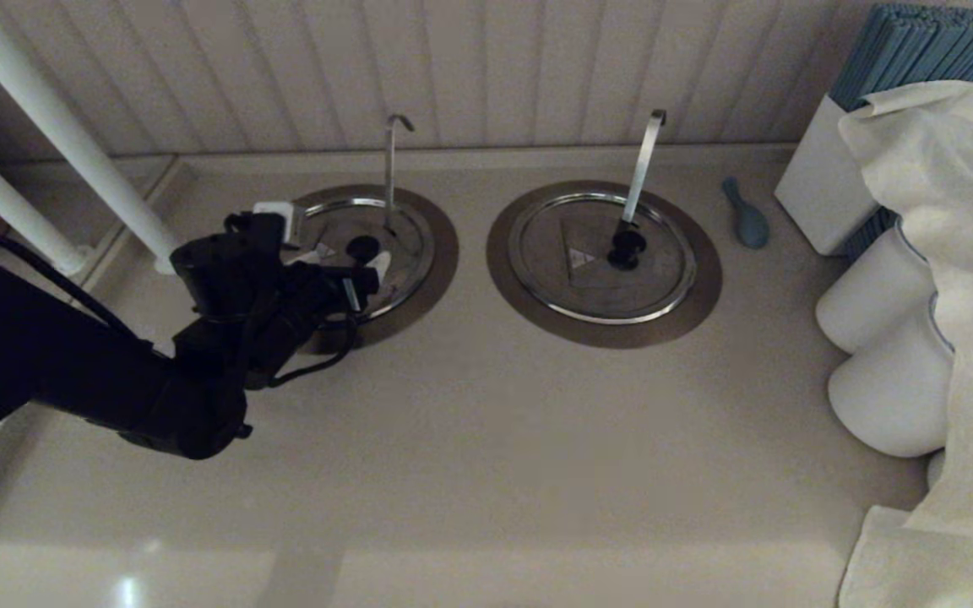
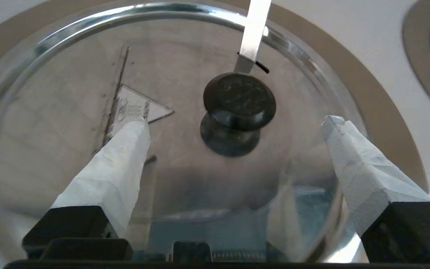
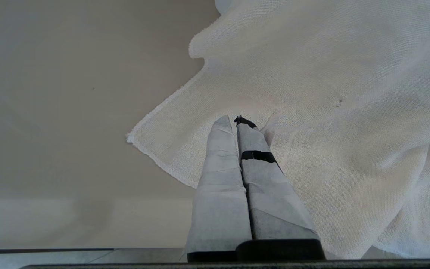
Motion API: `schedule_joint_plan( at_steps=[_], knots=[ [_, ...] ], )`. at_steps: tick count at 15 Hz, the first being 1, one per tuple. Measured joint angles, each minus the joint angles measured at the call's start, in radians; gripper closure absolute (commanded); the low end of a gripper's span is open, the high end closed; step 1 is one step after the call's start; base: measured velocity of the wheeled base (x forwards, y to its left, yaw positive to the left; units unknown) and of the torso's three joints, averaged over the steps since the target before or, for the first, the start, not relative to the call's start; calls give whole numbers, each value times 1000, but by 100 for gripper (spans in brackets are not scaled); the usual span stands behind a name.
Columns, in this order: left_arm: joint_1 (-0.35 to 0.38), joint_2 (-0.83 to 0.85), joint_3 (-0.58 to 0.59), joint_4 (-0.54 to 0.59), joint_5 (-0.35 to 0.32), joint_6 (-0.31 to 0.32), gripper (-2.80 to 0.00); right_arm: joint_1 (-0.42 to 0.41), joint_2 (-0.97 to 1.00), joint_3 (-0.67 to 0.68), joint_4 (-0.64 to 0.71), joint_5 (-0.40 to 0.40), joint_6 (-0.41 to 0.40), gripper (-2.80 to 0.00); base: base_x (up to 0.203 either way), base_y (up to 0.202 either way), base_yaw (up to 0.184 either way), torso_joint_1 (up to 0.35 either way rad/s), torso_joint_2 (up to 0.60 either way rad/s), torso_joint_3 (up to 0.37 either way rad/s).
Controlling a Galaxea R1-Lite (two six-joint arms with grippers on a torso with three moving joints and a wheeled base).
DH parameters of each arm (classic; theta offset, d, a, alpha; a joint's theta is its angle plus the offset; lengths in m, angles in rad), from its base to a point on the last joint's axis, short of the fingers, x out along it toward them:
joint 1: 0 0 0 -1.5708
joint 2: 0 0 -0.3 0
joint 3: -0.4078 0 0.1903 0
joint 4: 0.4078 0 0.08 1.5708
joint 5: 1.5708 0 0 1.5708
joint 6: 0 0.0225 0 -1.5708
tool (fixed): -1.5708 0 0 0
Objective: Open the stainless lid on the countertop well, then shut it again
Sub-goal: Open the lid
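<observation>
The stainless lid [image 1: 372, 253] lies flat and closed on the countertop well [image 1: 440, 257], on the table [image 1: 486, 439]. Its black knob [image 2: 238, 100] stands near the lid's middle, and the thin hooked rod [image 1: 390, 165] rises just behind the knob. The left gripper [image 2: 237, 123] hovers over the lid with its jaws wide open on both sides of the knob, not touching it. The twin lid [image 1: 605, 253] sits beside the stainless lid. The right gripper [image 3: 237, 123] has its jaws closed together, empty, over a white cloth [image 3: 330, 93].
</observation>
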Motion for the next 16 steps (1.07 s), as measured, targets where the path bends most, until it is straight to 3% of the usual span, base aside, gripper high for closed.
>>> schedule_joint_plan(
  at_steps=[3, 13, 16],
  knots=[
    [-1, 54, -22, -49, 7, 0, -280, 0, 0, 0, 0, 0, 0, 0, 0, 0, 0, 0, 0, 0],
    [7, 118, -76, -55, 68, 1, -280, 0, 0, 0, 0, 0, 0, 0, 0, 0, 0, 0, 0, 0],
    [20, 114, -75, -51, 69, 38, -280, 0, 0, 0, 0, 0, 0, 0, 0, 0, 0, 0, 0, 0]
  ],
)
